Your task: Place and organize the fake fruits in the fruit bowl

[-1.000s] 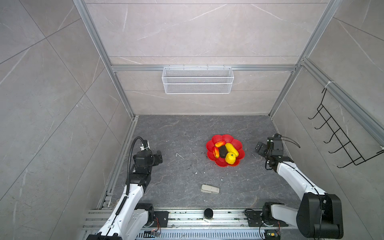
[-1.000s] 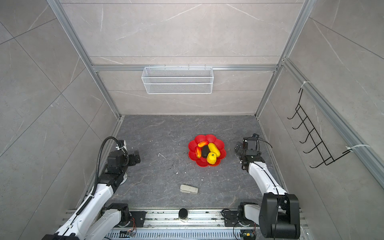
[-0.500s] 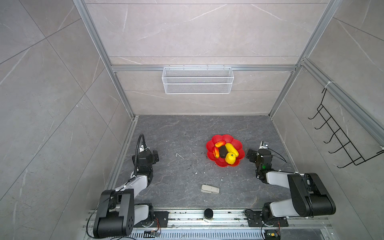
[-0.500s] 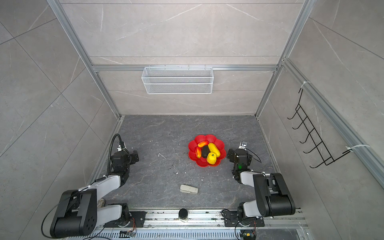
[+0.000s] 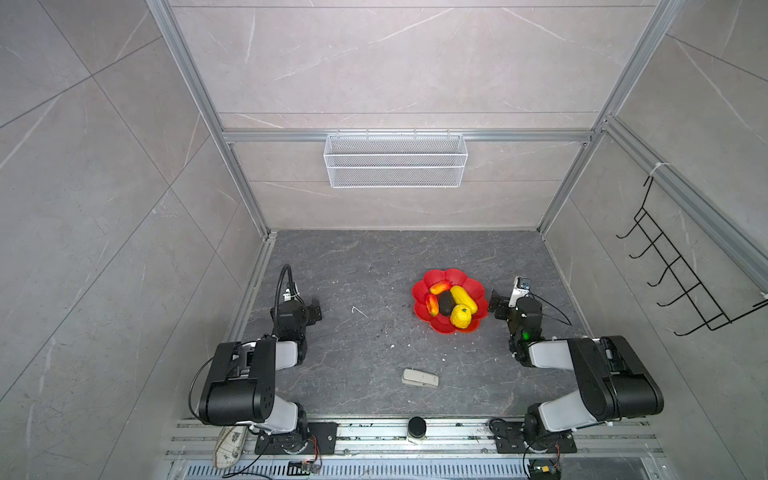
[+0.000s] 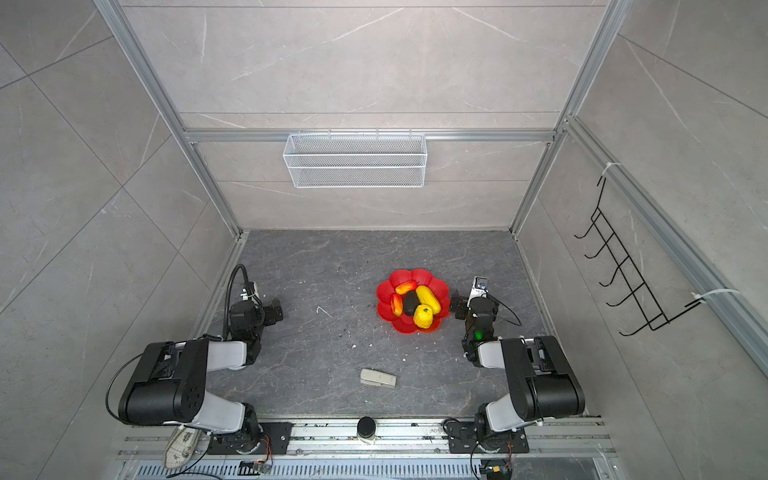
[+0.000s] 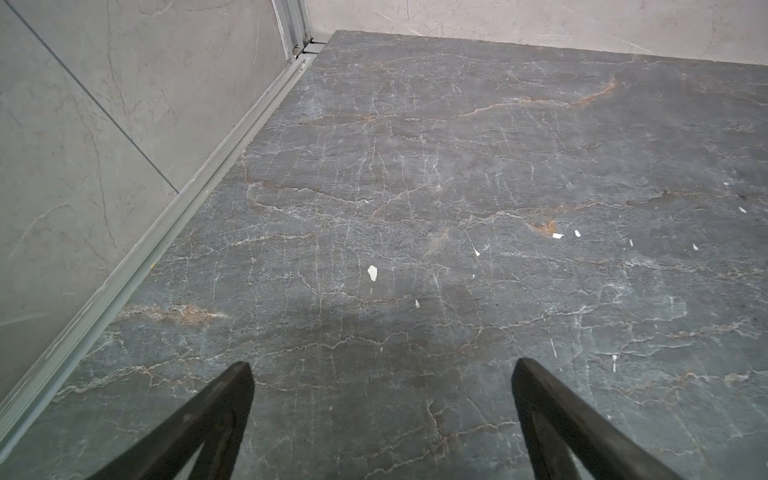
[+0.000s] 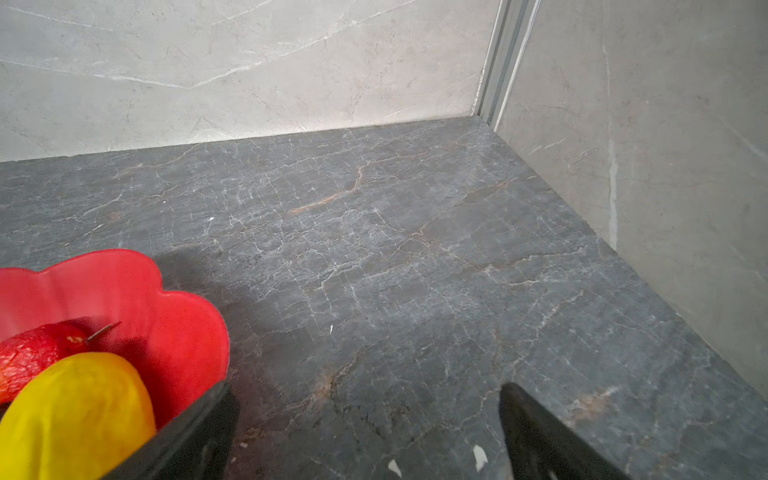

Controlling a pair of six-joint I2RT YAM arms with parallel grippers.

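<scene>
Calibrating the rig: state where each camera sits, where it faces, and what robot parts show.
Top views: high above the near edge, looking down on table, fruit bowl, left arm, right arm.
Left wrist: behind the open left claw, facing the far left corner.
Right wrist: behind the open right claw, facing the far right corner, bowl beside one finger.
Shared: top views and right wrist both show bowl and long yellow fruit.

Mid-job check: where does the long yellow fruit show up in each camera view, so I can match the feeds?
In a top view: long yellow fruit lies in the fruit bowl, right of the black fruit.
In a top view: same place, bowl's right half.
Left wrist: not in it.
Right wrist: close up, partly behind a finger of the right pincer.
Shared landmark: the bowl's red scalloped rim.
</scene>
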